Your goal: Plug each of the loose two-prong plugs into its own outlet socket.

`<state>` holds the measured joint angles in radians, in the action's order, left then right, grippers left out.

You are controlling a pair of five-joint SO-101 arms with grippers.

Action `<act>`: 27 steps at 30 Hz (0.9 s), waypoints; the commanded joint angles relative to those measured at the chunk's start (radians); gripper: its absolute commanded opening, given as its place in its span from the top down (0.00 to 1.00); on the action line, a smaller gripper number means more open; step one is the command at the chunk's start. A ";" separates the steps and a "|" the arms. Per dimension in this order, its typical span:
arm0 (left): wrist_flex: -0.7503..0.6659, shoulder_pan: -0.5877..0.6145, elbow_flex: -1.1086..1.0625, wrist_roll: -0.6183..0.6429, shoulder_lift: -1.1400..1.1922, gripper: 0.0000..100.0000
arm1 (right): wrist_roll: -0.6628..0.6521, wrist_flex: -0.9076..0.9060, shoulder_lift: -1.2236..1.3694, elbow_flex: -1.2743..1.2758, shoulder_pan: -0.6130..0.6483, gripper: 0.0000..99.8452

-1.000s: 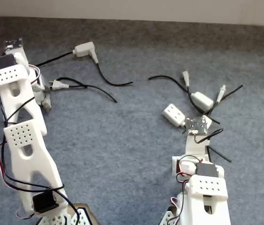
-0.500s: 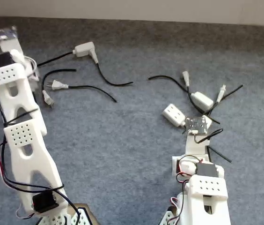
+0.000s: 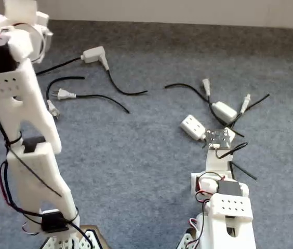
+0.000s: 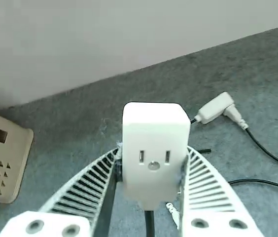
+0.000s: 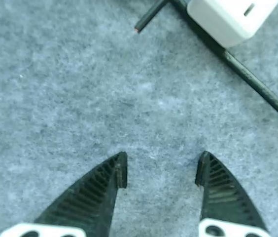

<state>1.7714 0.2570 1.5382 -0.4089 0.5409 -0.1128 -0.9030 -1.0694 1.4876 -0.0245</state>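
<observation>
The white outlet socket (image 4: 155, 148) is showing against mottled blue-grey carpet (image 4: 55, 128), a black cord (image 4: 150, 227) is running from it, and a beige, triangle-perforated box (image 4: 1, 163) is sitting near it.

So the left tool (image 4: 152, 160) has a white outlet block (image 4: 155, 133) pinched between its two ribbed fingers (image 4: 205, 182), with the socket face pointing straight at the camera (two slots, round hole under them). A black cord (image 4: 149, 224) drops out of the block's base. Farther off on the grey carpeted bench (image 4: 70, 143) lies a white plug (image 4: 216, 107) with its own black lead (image 4: 262, 148), well apart from the block. A beige box (image 4: 1, 163) with triangular holes sits by the pale wall (image 4: 104, 34).
</observation>
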 commanded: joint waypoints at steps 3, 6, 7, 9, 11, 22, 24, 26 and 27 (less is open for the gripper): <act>0.008 -0.191 -0.357 -0.021 -0.302 0.98 | -0.014 0.015 -0.010 -0.004 -0.005 0.77; 0.005 -0.326 -0.707 -0.023 -0.487 0.98 | -0.014 0.015 -0.010 -0.004 -0.005 0.77; 0.003 -0.377 -0.825 -0.025 -0.542 0.98 | -0.014 0.015 -0.010 -0.004 -0.005 0.77; 0.003 -0.470 -1.040 -0.025 -0.639 0.98 | -0.014 0.015 -0.010 -0.004 -0.005 0.77; -0.006 -0.541 -1.205 -0.026 -0.693 0.98 | -0.014 0.015 -0.010 -0.004 -0.005 0.77; -0.402 -0.588 -1.819 -0.026 -0.591 0.98 | -0.014 0.015 -0.010 -0.004 -0.005 0.77; -0.431 -0.585 -1.840 -0.089 -0.535 0.98 | -0.014 0.015 -0.010 -0.004 -0.005 0.77; -0.430 -0.584 -1.840 -0.186 -0.470 0.98 | -0.014 0.015 -0.008 -0.004 -0.005 0.77; -0.430 -0.587 -1.840 -0.216 -0.438 0.98 | -0.014 0.015 -0.008 -0.004 -0.005 0.77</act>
<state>1.3617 -0.3153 -0.3000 -0.5347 0.0529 -0.1128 -0.9030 -1.0694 1.4876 -0.0245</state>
